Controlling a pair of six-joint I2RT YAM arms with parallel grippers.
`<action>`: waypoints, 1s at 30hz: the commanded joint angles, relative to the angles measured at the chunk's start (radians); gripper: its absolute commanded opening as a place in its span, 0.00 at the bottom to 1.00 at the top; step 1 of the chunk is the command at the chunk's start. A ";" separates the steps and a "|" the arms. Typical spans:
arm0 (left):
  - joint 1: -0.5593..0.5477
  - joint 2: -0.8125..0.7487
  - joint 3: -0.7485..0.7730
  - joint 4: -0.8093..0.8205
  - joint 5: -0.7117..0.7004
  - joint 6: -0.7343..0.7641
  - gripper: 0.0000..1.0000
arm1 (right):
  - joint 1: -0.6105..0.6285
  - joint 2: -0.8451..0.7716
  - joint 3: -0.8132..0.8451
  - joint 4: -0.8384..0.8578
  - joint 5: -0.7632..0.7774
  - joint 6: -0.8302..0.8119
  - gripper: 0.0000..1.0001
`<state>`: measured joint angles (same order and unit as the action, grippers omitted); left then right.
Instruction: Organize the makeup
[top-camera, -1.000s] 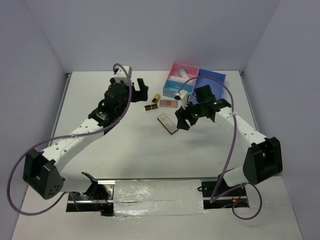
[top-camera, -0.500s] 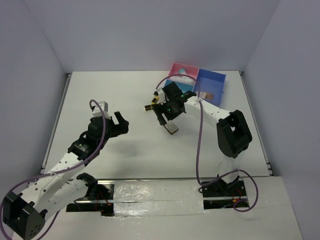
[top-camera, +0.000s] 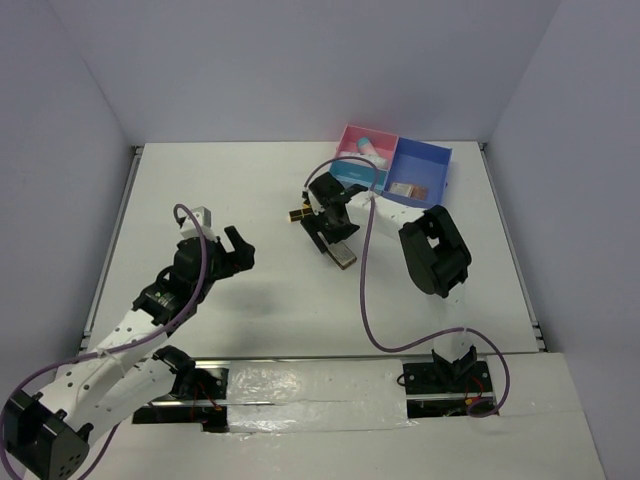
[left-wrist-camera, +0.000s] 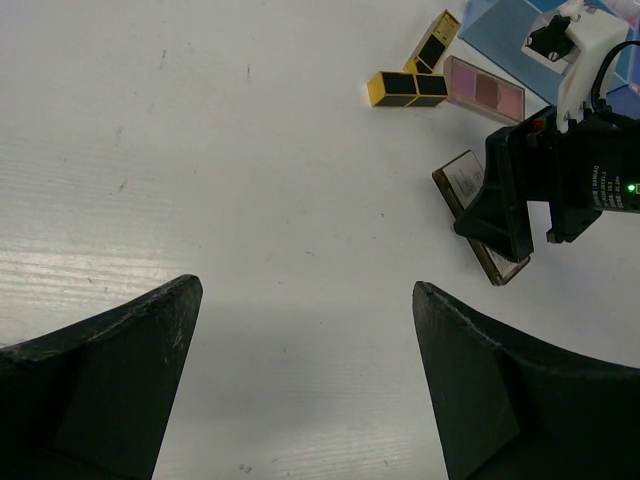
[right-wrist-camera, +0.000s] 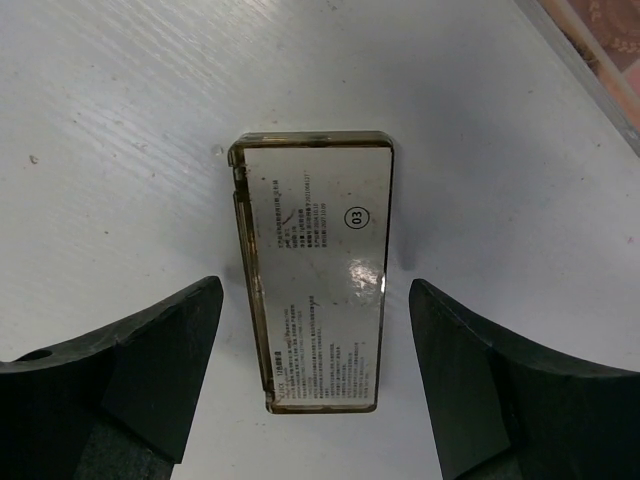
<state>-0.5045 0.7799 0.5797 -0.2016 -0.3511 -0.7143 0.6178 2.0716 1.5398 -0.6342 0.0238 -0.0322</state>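
A brown flat palette (right-wrist-camera: 315, 270) lies label-up on the table, straight between the open fingers of my right gripper (right-wrist-camera: 315, 300). The gripper hovers just above it without touching. From above, the right gripper (top-camera: 330, 226) covers part of the palette (top-camera: 345, 256). Two black-and-gold lipsticks (left-wrist-camera: 408, 88) and a pink palette (left-wrist-camera: 485, 88) lie just behind it. My left gripper (top-camera: 238, 248) is open and empty over bare table at the left. The box (top-camera: 437, 155) holds a white tube (top-camera: 365, 147) in its pink part and a small palette (top-camera: 405, 190) in its blue part.
The pink-and-blue compartment box stands at the back right, close behind my right gripper. In the left wrist view my right gripper (left-wrist-camera: 560, 190) hides part of the brown palette (left-wrist-camera: 470, 180). Grey walls close the table on three sides.
My left arm has drawn back from the lipsticks to the near left. My right gripper has swung left from beside the box to above the brown palette.
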 joint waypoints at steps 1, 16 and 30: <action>0.006 0.004 -0.003 0.031 -0.003 -0.014 0.99 | 0.003 0.013 0.046 0.008 0.045 -0.012 0.83; 0.006 0.025 -0.015 0.051 0.009 -0.022 0.99 | 0.003 0.050 0.008 -0.005 -0.019 -0.057 0.59; 0.007 0.056 -0.020 0.088 0.027 -0.024 0.99 | -0.007 -0.276 -0.135 0.059 -0.029 -0.228 0.24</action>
<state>-0.5041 0.8230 0.5667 -0.1753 -0.3393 -0.7155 0.6170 1.9587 1.4120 -0.6247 -0.0216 -0.1802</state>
